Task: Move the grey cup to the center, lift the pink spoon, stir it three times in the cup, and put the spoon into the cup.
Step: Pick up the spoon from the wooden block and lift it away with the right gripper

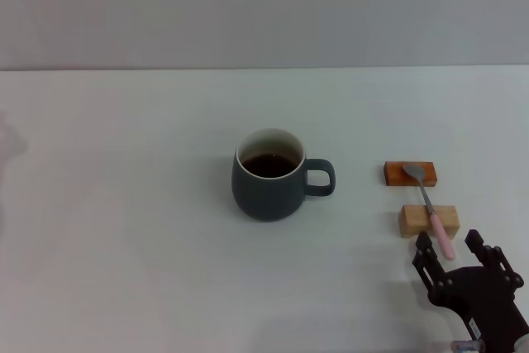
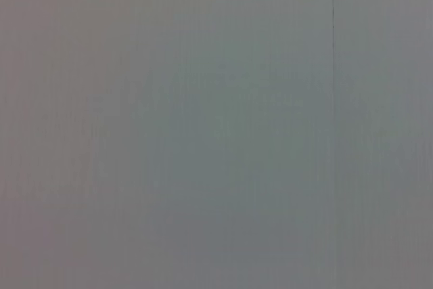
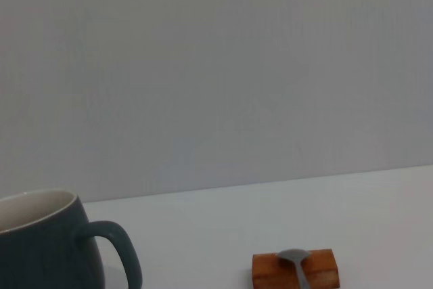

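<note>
Table (image 1: 124, 245) is carrying everything, and the grey cup (image 1: 269, 175) is serving as the landmark: it is sitting about mid-table with its loop handle pointing toward the robot's right, so the centring looks done and the spoon lift seems to be the step in hand. Right of the cup, well apart from it, the right gripper (image 1: 453, 248) is hanging low at the near edge with its jaws standing wide, the tip of the pink handle lying between them. The light wooden block (image 1: 428, 220) is propping the handle of the pink spoon (image 1: 430, 202), while farther back the orange-brown flat block (image 1: 409, 174) is bearing the metal bowl. To do this well, the jaws should be closing squarely across the slim handle just short of the wooden block, then rising straight so neither block is getting dragged. The left gripper is not showing in any view. As for contents, the cup is holding dark liquid well below its white rim, so a gentle stir is unlikely to be slopping over.
</note>
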### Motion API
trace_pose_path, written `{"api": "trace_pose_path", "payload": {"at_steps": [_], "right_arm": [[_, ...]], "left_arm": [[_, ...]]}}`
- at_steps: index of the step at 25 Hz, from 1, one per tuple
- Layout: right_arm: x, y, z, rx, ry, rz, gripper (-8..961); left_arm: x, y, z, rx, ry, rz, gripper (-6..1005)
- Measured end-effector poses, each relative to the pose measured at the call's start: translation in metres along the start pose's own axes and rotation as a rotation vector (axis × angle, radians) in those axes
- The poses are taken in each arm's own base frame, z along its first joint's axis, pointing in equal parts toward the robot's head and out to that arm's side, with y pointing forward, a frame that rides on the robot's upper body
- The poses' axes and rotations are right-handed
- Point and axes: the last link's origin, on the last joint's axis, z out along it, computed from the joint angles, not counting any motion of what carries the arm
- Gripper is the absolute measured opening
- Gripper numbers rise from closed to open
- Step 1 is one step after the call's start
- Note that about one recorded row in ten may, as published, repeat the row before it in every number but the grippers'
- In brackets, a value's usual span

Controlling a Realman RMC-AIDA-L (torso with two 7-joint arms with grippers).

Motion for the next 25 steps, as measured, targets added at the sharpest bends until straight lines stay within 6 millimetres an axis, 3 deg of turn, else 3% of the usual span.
{"api": "trace_pose_path", "payload": {"at_steps": [25], "right_arm": [[0.0055,0.0001,0.0069,-0.026,0.026,0.020,689]], "left_arm": [[-0.0003,0.0008,-0.0002,0.002,0.000,-0.003,-2]]}}
